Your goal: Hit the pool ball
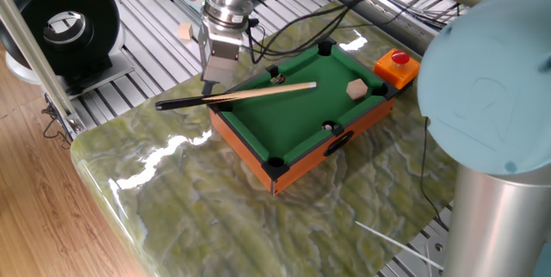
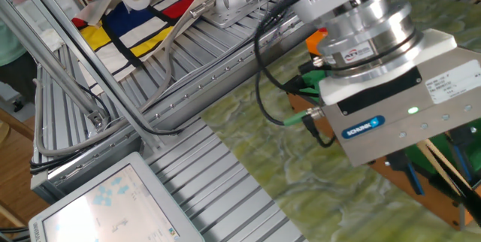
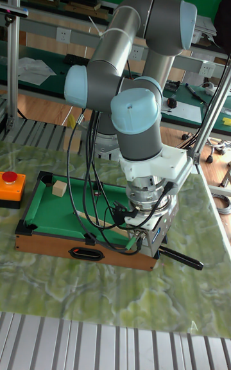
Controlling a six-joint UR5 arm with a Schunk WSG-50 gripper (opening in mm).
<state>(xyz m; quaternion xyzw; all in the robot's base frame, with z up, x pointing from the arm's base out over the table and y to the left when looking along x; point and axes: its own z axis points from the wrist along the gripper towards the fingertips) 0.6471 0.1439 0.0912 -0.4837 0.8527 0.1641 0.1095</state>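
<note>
Pool ball [image 1: 328,126] lies against the rail [image 1: 362,120], open felt [image 1: 288,113] beside.

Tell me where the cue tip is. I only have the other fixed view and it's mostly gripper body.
Observer: In one fixed view the gripper holds the cue stick where it crosses the pool table's left rail. The tip is over the felt and points roughly at the tan cube, well apart from it.
Operator: And the pool ball?
Observer: Too small to tell for sure. There is a near speck, dark with a white glint, at the middle of the near long rail, and a similar far speck at the far rail, just beside the cue stick. I can't tell which is the ball.
</note>
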